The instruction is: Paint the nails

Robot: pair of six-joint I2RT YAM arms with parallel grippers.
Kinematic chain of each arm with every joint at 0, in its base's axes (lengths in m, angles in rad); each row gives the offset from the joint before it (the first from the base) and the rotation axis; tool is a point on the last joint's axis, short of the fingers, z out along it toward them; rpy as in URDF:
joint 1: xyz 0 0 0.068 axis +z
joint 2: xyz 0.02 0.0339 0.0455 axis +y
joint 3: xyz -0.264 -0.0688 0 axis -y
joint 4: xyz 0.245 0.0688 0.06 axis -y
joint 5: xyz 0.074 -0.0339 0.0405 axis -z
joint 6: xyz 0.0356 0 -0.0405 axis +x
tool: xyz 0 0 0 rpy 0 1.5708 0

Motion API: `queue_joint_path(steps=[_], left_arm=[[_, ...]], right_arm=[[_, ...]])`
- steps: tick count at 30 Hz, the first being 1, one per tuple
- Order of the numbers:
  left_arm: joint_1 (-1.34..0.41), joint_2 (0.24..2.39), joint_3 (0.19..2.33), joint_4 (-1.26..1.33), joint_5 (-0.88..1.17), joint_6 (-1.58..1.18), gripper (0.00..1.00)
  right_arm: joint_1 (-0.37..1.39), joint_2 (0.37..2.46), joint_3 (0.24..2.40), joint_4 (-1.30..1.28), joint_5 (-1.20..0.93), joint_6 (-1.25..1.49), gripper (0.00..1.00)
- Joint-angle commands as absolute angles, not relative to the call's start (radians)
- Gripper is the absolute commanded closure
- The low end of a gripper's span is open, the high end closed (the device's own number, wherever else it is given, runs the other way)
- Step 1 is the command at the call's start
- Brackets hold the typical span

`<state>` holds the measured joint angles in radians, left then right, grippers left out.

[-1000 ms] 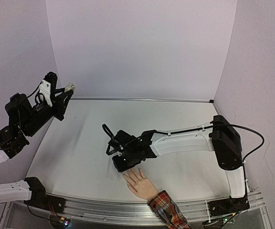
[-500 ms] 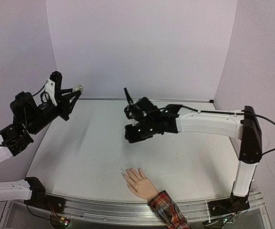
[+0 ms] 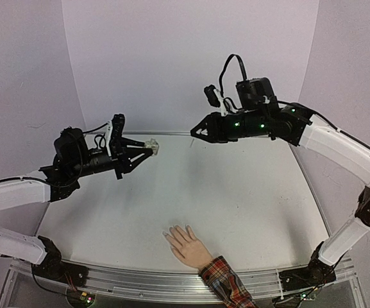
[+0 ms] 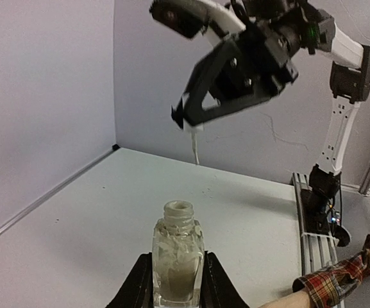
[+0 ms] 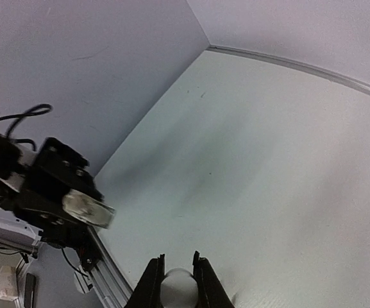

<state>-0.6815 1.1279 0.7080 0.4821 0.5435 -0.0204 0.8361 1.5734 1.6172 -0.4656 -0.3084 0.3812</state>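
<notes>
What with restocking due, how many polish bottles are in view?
1: the uncapped bottle, held in the left gripper's jaws above the table's left side. The right gripper grips only the brush cap. No other shows.

Top cam, high behind robot, looks down on whole table. Wrist cams face each other: left shows right gripper w/ brush, right shows left gripper w/ bottle.

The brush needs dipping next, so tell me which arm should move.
Right. The right gripper holds the brush cap, brush exposed; the left gripper is occupied clamping the open bottle.
</notes>
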Motion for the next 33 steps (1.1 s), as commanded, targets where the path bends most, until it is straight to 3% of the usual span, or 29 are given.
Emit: queue_joint_path(steps=[1,14,33], left_arm=[[-0.679,1.22,0.765,0.655,0.708,-0.046,1.0],[-0.679,1.33,0.803,0.743,0.749,-0.092,1.0],[-0.68,1.299,0.802,0.707,0.725,-0.095,1.0]], right_arm=[[0.836,1.569,1.734,-0.459,-0.456,0.35,1.0],[0.863,1.75,1.934,-0.471,-0.56,0.373,1.0],[0.887,1.754,1.92,-0.507,-0.508,0.339,1.0]])
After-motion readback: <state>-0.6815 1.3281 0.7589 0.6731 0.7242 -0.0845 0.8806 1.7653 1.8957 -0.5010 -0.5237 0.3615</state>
